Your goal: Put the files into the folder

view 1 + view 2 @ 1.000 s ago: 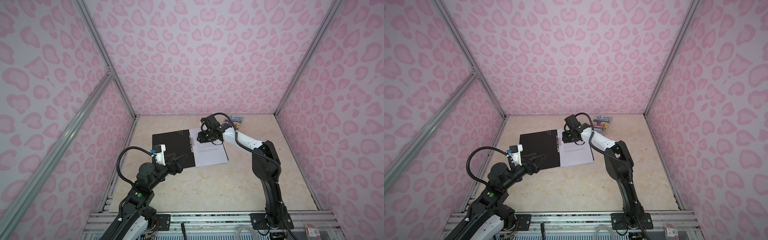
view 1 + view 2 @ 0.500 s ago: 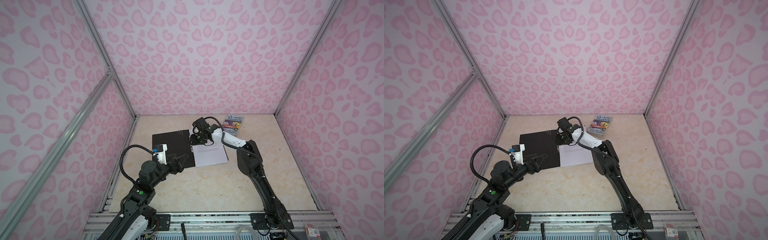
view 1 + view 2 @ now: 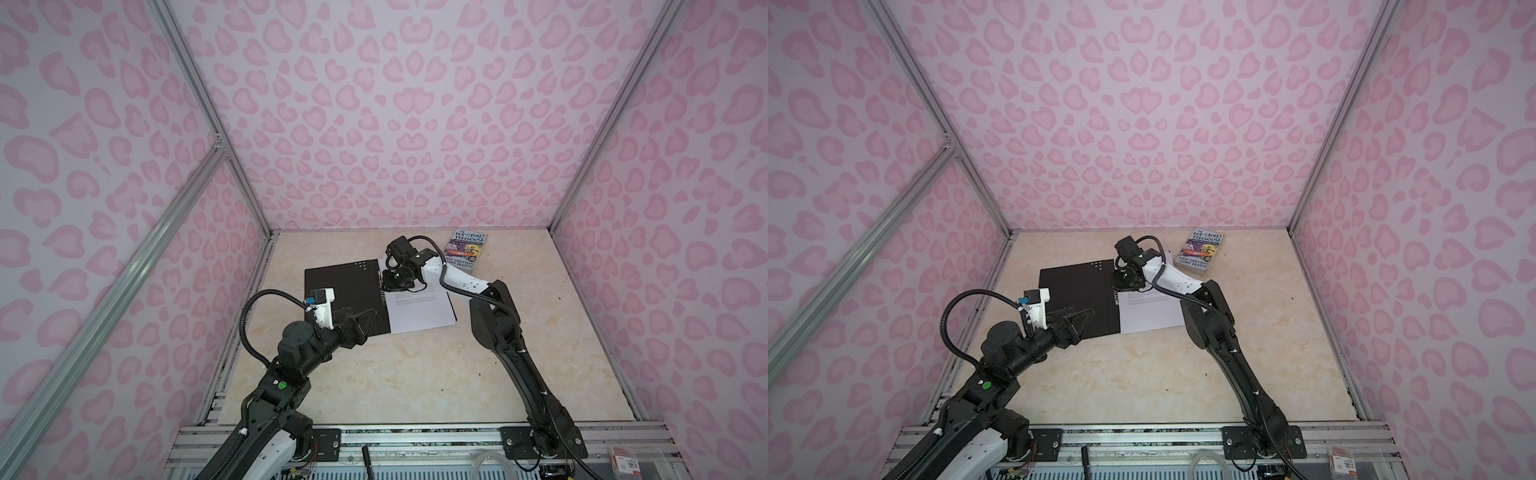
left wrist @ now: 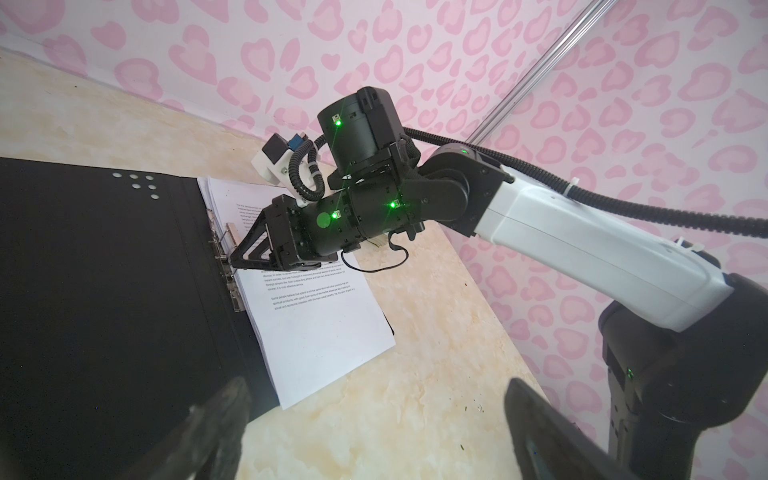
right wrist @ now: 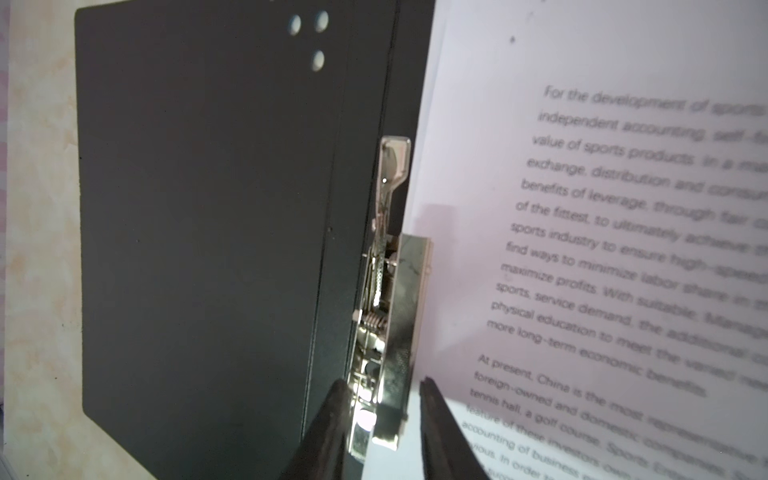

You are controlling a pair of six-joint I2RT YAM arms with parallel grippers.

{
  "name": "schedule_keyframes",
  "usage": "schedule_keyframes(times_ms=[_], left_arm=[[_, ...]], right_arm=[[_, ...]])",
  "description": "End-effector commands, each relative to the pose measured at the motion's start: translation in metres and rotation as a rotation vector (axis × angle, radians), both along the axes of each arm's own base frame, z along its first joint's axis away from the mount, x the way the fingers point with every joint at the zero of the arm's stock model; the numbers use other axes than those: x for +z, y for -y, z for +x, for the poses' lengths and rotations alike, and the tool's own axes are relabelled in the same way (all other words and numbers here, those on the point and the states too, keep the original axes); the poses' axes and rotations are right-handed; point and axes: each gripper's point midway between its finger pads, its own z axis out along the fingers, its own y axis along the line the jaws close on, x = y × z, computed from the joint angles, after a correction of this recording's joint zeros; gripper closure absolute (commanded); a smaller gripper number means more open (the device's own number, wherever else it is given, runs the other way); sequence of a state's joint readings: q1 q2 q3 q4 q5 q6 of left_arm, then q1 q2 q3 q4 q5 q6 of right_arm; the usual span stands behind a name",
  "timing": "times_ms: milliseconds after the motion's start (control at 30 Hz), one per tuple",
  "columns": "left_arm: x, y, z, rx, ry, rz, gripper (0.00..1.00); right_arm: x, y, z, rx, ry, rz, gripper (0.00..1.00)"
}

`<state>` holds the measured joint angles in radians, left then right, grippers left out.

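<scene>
Black side up, the folder (image 3: 340, 291) lies open on the desk (image 3: 415, 382), with the files (image 3: 419, 311) stacked on its right leaf against the metal clip (image 5: 395, 266) at the spine. My right hand (image 5: 382, 395) has its fingers narrowly apart, one on each side of that clip; I cannot tell whether they pinch it. My left hand (image 3: 365, 322) hangs wide open and empty over the folder's near edge.
</scene>
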<state>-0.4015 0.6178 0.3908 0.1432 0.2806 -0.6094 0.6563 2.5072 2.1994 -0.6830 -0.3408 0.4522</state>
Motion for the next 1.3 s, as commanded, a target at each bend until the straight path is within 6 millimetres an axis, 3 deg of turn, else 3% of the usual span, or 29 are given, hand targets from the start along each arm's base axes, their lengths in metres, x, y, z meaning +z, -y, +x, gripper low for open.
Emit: schedule_keyframes(times_ms=[0,400,733,1067,1267], left_arm=[[0.01,0.001,0.0,-0.005,0.024,-0.015,0.03],[0.01,0.001,0.0,-0.005,0.025,-0.016,0.03],[0.009,0.001,0.001,-0.004,0.02,-0.014,0.03],[0.007,0.002,0.002,-0.005,0.011,-0.01,0.03],[0.006,0.002,0.003,-0.004,0.007,-0.01,0.03]], right_arm=[[-0.008,-0.001,-0.003,0.004,-0.022,-0.001,0.71],[-0.006,-0.003,-0.005,-0.003,-0.038,0.018,0.8],[0.009,0.003,-0.015,-0.068,-0.009,0.039,0.86],[0.032,0.018,-0.04,-0.15,0.021,0.119,0.88],[0.035,0.027,-0.065,-0.176,0.024,0.149,0.88]])
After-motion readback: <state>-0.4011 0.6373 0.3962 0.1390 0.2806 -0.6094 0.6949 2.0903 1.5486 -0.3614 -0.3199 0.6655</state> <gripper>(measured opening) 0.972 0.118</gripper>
